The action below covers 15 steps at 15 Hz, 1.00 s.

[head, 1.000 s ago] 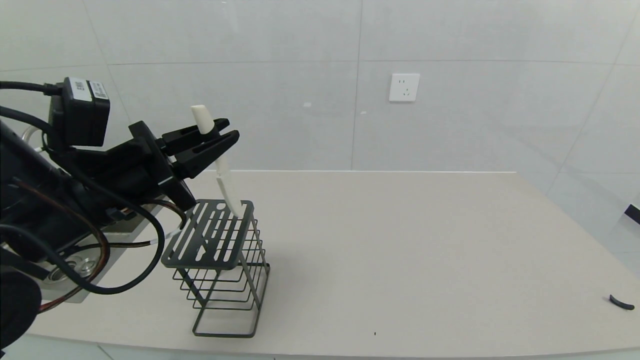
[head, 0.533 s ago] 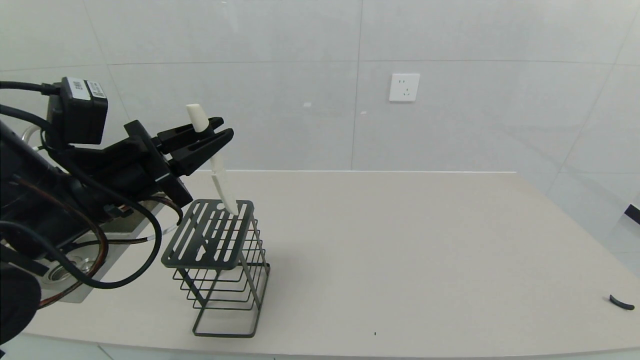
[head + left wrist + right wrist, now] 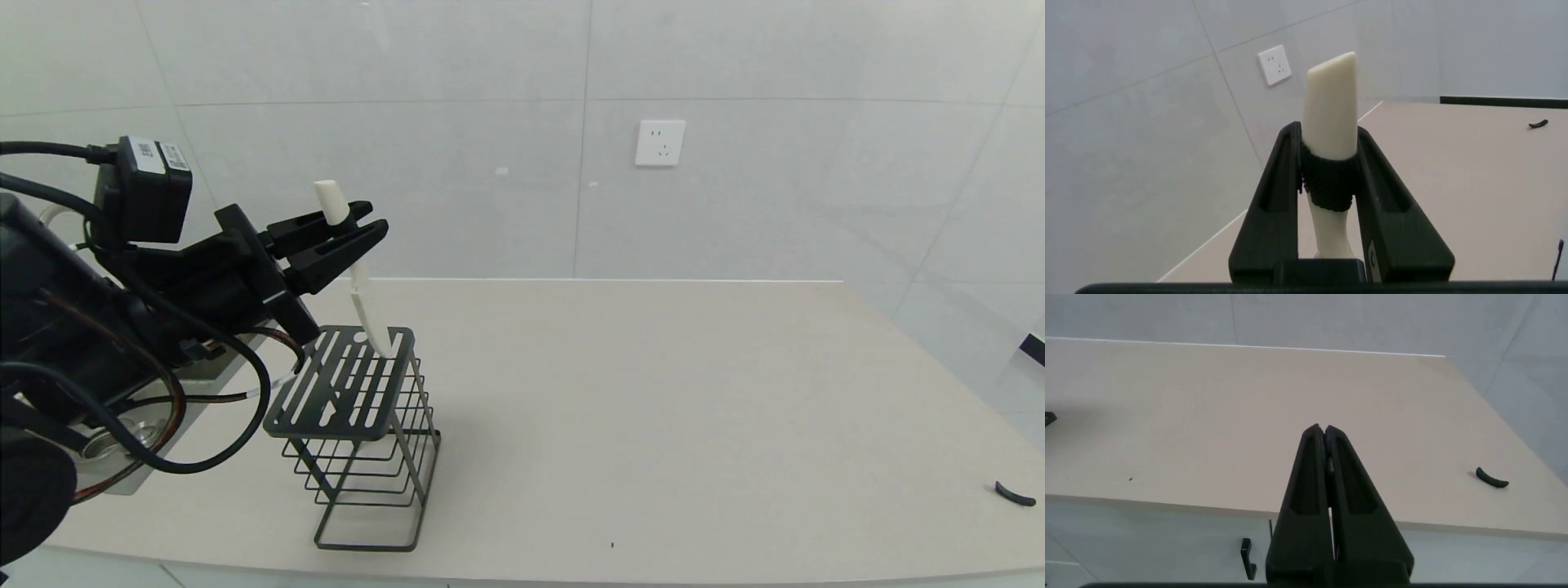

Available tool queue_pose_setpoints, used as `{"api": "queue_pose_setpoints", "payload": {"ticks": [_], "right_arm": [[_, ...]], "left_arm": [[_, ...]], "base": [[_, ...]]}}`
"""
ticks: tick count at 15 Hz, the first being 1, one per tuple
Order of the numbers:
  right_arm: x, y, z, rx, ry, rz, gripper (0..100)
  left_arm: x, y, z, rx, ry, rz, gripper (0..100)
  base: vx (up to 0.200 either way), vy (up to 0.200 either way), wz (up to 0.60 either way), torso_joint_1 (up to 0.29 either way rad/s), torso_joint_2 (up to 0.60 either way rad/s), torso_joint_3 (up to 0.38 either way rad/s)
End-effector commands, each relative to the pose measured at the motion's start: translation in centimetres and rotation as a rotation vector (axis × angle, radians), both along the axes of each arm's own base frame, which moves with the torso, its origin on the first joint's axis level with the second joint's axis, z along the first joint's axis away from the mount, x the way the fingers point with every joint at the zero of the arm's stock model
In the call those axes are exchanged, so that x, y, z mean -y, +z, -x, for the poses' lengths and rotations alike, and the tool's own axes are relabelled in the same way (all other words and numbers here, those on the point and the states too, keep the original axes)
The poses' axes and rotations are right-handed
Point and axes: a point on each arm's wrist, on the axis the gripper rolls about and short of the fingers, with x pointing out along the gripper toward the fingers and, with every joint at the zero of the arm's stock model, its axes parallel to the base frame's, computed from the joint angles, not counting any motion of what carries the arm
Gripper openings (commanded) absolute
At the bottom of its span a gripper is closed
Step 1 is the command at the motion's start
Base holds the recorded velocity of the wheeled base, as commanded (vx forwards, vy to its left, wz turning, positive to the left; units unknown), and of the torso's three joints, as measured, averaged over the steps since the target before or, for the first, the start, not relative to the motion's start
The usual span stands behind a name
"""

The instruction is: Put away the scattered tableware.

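Observation:
My left gripper [image 3: 359, 224] is shut on the handle of a white knife [image 3: 365, 296], which hangs blade down. The blade tip meets a slot at the back right of the slotted top plate of a black wire rack [image 3: 353, 408] standing on the beige counter [image 3: 653, 392]. In the left wrist view the knife's white handle [image 3: 1331, 98] sticks up between the fingers [image 3: 1276, 196] of the left gripper [image 3: 1329, 147]. The right gripper [image 3: 1324, 437] is shut on nothing, held above the counter's front edge.
A sink [image 3: 122, 437] is set into the counter at the left, behind the left arm. A small curved black piece [image 3: 1015, 495] lies near the counter's right front corner, the same black piece [image 3: 1492, 478] showing in the right wrist view. A wall socket [image 3: 660, 143] is on the tiled wall.
The left gripper with the knife shifted a little up and left, then came back right and slightly down. The blade turned a bit, with its tip staying at the rack's top plate.

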Motion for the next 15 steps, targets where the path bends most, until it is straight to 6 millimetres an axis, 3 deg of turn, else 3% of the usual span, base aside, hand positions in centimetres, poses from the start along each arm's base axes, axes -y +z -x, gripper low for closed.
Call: {"api": "queue_pose_setpoints", "payload": {"ticks": [1, 9, 15], "right_arm": [[0.0, 0.0, 0.0, -0.002, 0.001, 0.001, 0], [0.0, 0.0, 0.0, -0.004, 0.001, -0.007, 0], [0.0, 0.0, 0.0, -0.003, 0.001, -0.005, 0]], "left_arm": [[0.1, -0.3, -0.3, -0.013, 0.0, -0.003, 0], [0.3, -1.2, -1.2, -0.012, 0.005, -0.015, 0], [0.2, -1.9, -0.9, -0.035, 0.004, -0.025, 0]], "base": [[0.0, 0.0, 0.0, 0.0, 0.0, 0.0], [0.0, 0.0, 0.0, 0.0, 0.0, 0.0], [0.0, 0.0, 0.0, 0.0, 0.0, 0.0]]}}
